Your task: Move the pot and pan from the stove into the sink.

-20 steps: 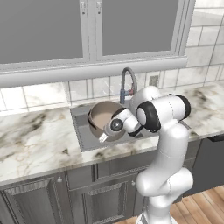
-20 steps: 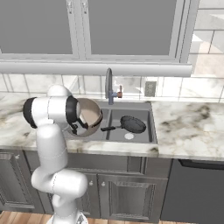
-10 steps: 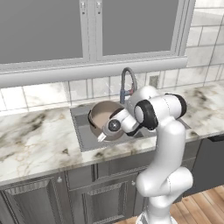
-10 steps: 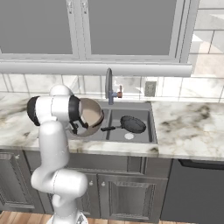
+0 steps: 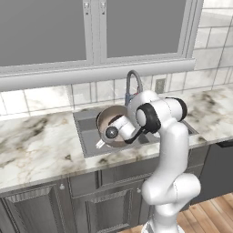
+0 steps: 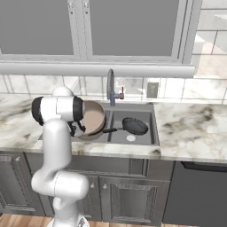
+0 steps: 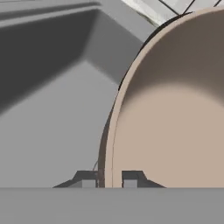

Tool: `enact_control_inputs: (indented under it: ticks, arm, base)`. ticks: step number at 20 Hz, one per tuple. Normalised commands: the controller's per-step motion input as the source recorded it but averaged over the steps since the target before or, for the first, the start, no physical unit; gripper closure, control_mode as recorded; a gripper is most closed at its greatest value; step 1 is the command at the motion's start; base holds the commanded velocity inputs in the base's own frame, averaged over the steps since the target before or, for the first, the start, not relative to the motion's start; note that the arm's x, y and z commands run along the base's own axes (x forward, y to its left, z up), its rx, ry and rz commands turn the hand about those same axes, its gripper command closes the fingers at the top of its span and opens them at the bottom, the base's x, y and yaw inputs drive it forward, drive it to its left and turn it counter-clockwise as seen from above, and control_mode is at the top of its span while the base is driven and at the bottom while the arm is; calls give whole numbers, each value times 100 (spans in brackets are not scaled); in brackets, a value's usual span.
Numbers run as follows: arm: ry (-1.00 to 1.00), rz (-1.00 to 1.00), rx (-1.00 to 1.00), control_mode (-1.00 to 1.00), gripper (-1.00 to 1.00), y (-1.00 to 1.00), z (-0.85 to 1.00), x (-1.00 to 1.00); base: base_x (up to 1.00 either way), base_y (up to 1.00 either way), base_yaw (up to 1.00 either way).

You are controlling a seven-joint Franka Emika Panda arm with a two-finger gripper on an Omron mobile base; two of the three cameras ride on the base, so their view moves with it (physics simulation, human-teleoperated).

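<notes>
Holding the big tan pot point(image 5: 113, 129) by its rim, the arm has it roughly upright over the left basin of the sink point(image 6: 146, 107), so the pale inside faces up. In the hand view the tool point(image 7: 110, 178) is clamped on the pot wall, one fingertip point(image 7: 85, 179) on the outside and the other on the inside, jaws closed tight on the thin rim. The small dark frying pan point(image 6: 134, 126) already lies in the right basin, its long handle pointing left toward the divider, so that half of the job looks done. The faucet point(image 6: 111, 84) stands just behind the pot. So this seems to be the last step: putting the pot down in the basin. The next move probably calls for lowering it until it rests on the basin floor, keeping it away from the faucet and the pan handle, then opening the tool and backing the arm out.
</notes>
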Motion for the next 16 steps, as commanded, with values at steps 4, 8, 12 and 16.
enact_control_inputs:
  ticks: [4, 8, 12, 16]
  arm:
    - [0, -3, 0, -100, 100, 4, -22, 23]
    - [0, 0, 1, -100, 100, 0, 0, 3]
    - [0, -1, 2, -100, -100, 0, 6, 1]
    - [-2, -9, 6, -100, -100, 0, 48, 0]
  base:
    - [0, 0, 0]
    - [0, 0, 0]
    - [0, 0, 0]
    - [0, 0, 0]
